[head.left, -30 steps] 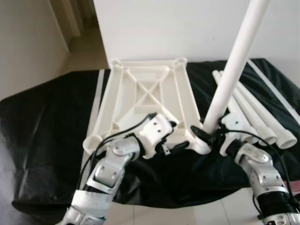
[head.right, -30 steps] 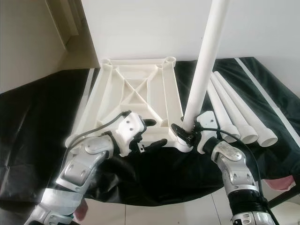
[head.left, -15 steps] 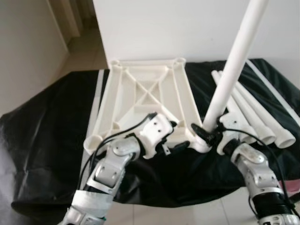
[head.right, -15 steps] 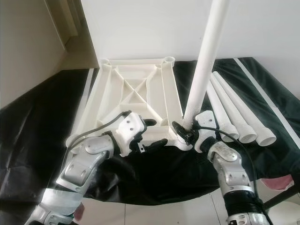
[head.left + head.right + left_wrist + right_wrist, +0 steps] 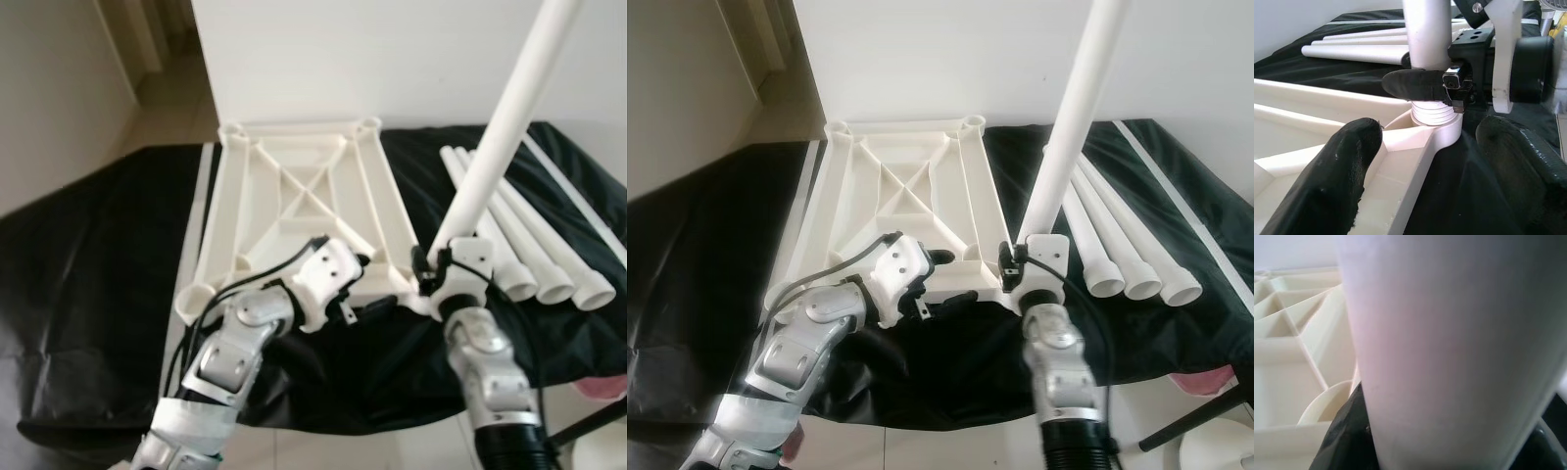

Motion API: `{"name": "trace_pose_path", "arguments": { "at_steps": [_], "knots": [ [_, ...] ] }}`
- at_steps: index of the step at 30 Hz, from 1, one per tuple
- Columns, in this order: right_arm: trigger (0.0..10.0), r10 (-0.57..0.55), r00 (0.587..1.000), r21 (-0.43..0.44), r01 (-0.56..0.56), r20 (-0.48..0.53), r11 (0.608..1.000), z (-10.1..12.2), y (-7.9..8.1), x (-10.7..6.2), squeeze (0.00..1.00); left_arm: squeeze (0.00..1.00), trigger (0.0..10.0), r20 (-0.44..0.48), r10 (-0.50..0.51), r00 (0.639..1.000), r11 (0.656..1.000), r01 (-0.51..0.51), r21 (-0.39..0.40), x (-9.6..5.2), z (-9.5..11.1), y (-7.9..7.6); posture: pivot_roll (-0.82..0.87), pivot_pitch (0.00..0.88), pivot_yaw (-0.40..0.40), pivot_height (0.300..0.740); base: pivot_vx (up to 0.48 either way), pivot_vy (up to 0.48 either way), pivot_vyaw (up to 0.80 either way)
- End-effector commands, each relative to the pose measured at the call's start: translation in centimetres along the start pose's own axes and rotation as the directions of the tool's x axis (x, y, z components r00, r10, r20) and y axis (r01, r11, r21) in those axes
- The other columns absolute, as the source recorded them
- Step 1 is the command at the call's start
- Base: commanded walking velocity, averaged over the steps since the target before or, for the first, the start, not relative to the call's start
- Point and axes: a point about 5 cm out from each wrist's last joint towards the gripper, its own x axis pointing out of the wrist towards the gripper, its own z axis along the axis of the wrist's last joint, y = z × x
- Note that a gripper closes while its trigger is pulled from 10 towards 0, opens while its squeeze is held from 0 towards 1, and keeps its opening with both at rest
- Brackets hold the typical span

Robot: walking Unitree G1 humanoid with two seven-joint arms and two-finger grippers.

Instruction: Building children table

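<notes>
The upturned white tabletop (image 5: 299, 211) lies on the black cloth (image 5: 88, 255), and all else sits around it; at its near edge the left gripper (image 5: 364, 294) rests with fingers spread, one either side of the rim, steadying rather than clamping; at its near right corner socket (image 5: 1437, 131) the right gripper (image 5: 1422, 84) is clenched round a table leg (image 5: 495, 137), threads just entering; this looks like leg fitting, and next it needs turning home; three spare legs (image 5: 534, 245) lie right of the tabletop.
</notes>
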Motion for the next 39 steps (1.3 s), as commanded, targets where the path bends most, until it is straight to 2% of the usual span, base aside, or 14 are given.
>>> {"name": "trace_pose_path", "arguments": {
  "at_steps": [1,3,17,28,29,30,34,39],
  "knots": [
    [10.0,-0.041,0.991,0.028,0.045,-0.123,0.999,-2.3,0.1,-0.8,0.0,0.0,10.0,-0.011,0.062,0.998,0.998,-0.062,-0.014,0.0,-0.2,0.3,-0.09,0.02,0.021,0.74,0.0,0.0,0.0],
    [10.0,0.003,0.994,0.059,0.004,-0.108,0.998,-2.0,0.9,-0.9,0.0,0.0,10.0,-0.01,0.061,0.998,0.998,-0.061,-0.015,-0.1,-0.2,0.2,-0.09,0.02,0.022,0.74,0.0,0.0,0.0],
    [10.0,-0.035,0.994,0.054,0.041,-0.106,0.998,-1.4,1.0,-1.2,0.0,0.0,10.0,-0.011,0.046,0.999,0.999,-0.046,-0.011,0.0,-0.3,0.1,-0.09,0.011,0.025,0.74,0.0,0.0,0.0],
    [10.0,-0.024,0.995,0.039,0.027,-0.098,0.999,-1.1,0.7,-0.9,0.0,0.0,10.0,-0.005,0.043,0.999,0.999,-0.043,-0.007,0.1,-0.2,0.1,-0.09,0.0,0.021,0.74,0.0,0.0,0.0],
    [10.0,-0.021,0.996,0.036,0.024,-0.089,0.999,-1.0,0.7,-0.9,0.37,0.0,10.0,-0.004,0.042,0.999,0.999,-0.043,-0.007,0.1,-0.2,0.1,-0.09,0.0,0.022,0.74,0.0,0.0,0.0],
    [10.0,-0.017,0.997,0.036,0.02,-0.078,0.999,-0.8,0.6,-0.9,1.0,0.0,10.0,-0.004,0.042,0.999,0.999,-0.042,-0.007,0.1,-0.2,0.1,-0.09,0.0,0.022,0.74,0.0,0.0,0.0],
    [10.0,0.035,0.999,0.042,-0.035,-0.009,0.999,0.2,0.0,-0.8,1.0,0.0,10.0,-0.004,0.041,0.999,0.999,-0.041,-0.005,0.1,-0.2,0.1,-0.09,0.0,0.024,0.74,0.0,0.0,0.0],
    [10.0,0.078,0.997,0.045,-0.078,0.019,0.996,0.5,-0.9,-0.8,1.0,0.0,10.0,-0.004,0.04,0.999,0.999,-0.04,-0.005,0.1,-0.2,0.1,-0.1,0.0,0.028,0.74,0.0,0.0,0.0]
  ]
}}
